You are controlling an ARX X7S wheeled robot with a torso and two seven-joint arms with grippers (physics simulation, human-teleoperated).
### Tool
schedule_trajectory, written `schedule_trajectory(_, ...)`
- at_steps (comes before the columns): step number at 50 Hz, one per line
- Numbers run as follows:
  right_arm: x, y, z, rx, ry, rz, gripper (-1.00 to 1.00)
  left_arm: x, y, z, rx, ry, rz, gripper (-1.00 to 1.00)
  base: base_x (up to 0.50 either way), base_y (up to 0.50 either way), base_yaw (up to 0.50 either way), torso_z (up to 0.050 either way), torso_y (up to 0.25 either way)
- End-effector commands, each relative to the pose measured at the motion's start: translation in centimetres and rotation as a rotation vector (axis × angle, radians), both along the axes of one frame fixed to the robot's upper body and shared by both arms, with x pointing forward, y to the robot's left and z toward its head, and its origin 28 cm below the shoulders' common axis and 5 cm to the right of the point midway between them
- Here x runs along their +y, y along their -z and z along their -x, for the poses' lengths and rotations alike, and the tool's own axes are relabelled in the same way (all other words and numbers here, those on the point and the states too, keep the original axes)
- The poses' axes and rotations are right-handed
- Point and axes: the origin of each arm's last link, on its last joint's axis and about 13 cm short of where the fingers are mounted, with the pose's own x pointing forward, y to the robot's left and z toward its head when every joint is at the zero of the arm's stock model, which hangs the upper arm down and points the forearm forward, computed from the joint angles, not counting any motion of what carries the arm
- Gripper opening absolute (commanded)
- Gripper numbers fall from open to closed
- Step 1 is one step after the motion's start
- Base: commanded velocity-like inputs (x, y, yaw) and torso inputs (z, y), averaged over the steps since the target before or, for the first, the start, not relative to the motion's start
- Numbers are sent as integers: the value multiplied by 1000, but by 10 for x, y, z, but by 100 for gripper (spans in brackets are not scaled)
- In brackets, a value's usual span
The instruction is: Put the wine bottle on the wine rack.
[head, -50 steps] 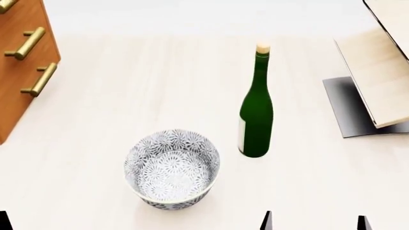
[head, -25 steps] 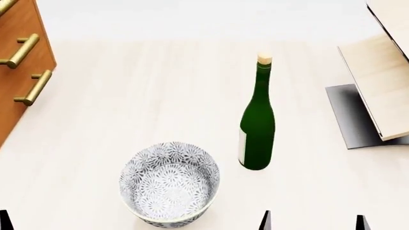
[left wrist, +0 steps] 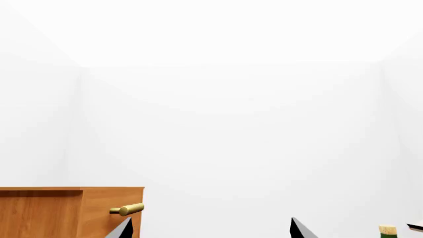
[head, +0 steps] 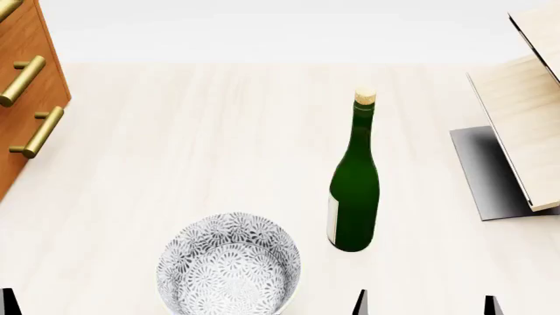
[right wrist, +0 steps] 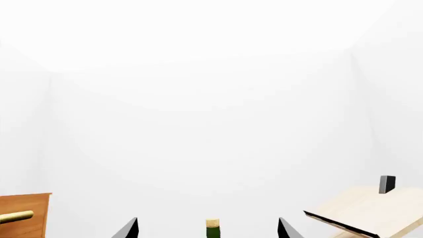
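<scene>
Standing upright mid-surface, the wine bottle (head: 355, 190) sits untouched beside a patterned bowl (head: 229, 269), well apart from the wine rack (head: 525, 125). Right end effector (right wrist: 207, 229) released, spread wide, cork framed between tips, likely lining up. Left end effector (left wrist: 210, 229) released too.

View: tilting, so the wine bottle (head: 355, 190), bowl (head: 229, 269), cabinet (head: 25, 92) and wine rack (head: 516, 141) are sliding nearer.
</scene>
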Motion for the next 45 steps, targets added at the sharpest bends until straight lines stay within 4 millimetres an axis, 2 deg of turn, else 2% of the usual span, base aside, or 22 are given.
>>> schedule_trajectory(1,0,0,-1,1,3,5,100,0,0,0,0,-1,-1,100,105,0,0,0,0)
schedule_trajectory(45,0,1,0,2,2,8,100,-1,-1,1,2,2,-6,100,108,0,0,0,0)
